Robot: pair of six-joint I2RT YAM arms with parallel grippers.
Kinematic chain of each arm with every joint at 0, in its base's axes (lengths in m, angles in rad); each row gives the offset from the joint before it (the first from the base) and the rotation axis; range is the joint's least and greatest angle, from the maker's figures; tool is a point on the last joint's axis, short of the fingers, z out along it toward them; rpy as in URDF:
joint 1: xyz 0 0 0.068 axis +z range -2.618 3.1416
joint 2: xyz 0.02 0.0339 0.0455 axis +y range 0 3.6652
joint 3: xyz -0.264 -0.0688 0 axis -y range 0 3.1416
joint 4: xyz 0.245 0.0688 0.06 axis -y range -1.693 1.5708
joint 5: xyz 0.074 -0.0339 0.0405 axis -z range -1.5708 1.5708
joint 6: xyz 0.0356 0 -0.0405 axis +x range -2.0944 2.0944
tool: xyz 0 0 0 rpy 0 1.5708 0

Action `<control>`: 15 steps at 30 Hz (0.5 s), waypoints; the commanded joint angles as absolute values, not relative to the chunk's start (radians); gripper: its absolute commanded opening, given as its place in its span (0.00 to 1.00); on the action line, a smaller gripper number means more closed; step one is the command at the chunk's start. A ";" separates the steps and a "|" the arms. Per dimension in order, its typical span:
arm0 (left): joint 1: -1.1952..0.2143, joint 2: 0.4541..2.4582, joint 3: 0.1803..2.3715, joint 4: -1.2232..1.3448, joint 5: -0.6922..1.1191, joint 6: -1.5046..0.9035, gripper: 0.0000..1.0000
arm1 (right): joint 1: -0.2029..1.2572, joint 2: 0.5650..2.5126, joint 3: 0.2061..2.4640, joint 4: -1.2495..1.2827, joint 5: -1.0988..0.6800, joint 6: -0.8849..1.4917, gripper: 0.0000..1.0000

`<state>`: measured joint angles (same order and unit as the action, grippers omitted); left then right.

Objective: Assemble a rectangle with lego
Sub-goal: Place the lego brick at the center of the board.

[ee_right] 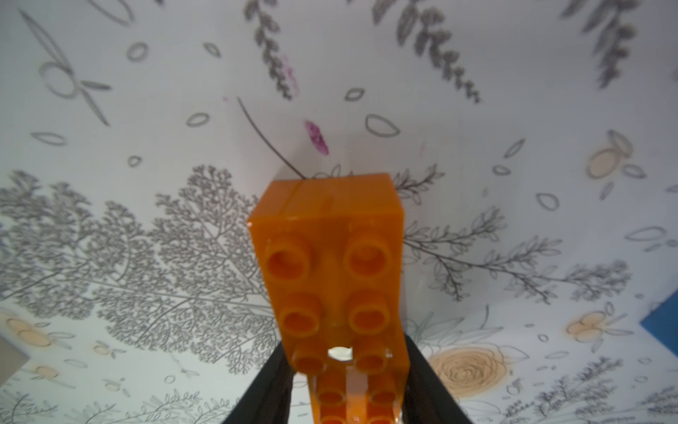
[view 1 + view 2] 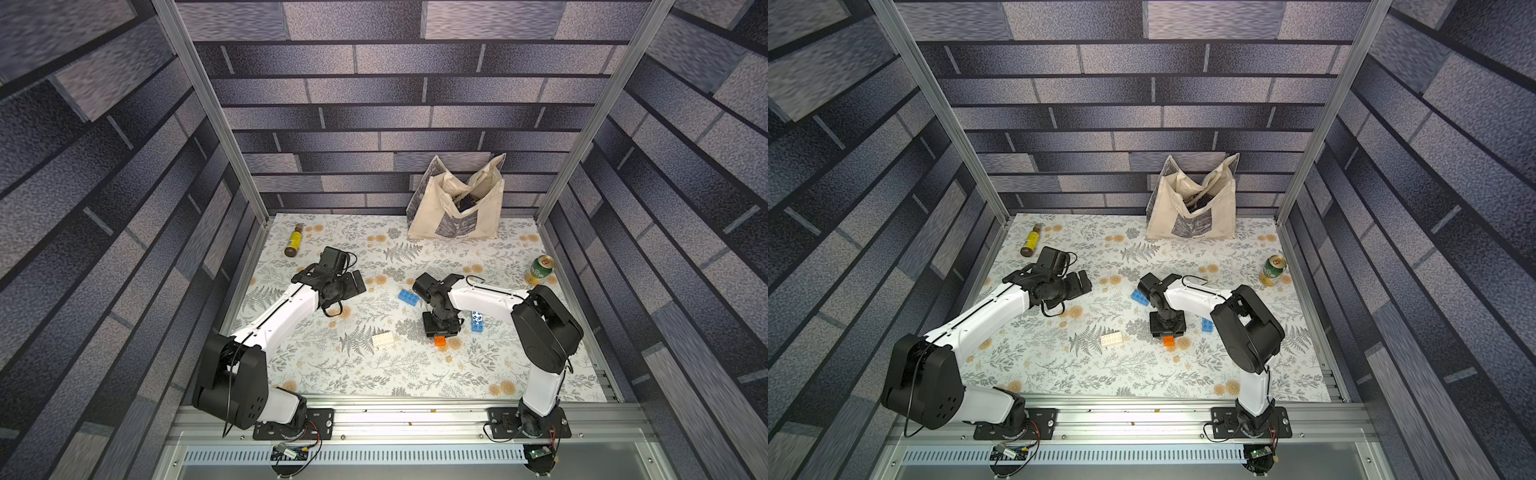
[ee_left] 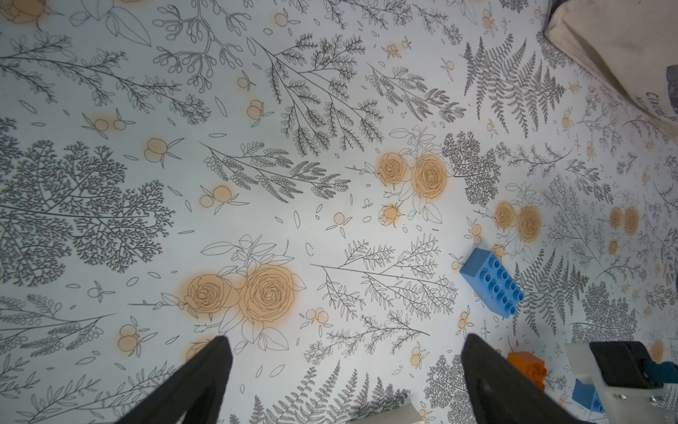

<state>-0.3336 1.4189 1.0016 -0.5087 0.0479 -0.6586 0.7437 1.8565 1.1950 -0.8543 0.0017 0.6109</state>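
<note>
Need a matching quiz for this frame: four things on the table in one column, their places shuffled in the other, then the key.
Things
1. orange brick
2. white brick
3. green can
4. yellow bottle

Places
A. far left corner of the table
B. between the fingers of the right pincer
C. by the table's right edge
D. loose on the table, left of the orange brick

Pairs: 1-B, 2-D, 3-C, 4-A
</note>
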 commanded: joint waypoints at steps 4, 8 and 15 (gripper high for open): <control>-0.337 1.431 1.042 -0.540 0.034 -0.649 1.00 | 0.740 1.860 1.192 -0.859 0.008 0.634 0.46; -0.337 1.434 1.043 -0.540 0.031 -0.649 1.00 | 0.740 1.868 1.195 -0.860 0.004 0.634 0.44; -0.338 1.437 1.047 -0.543 0.031 -0.647 1.00 | 0.739 1.872 1.195 -0.862 0.002 0.642 0.41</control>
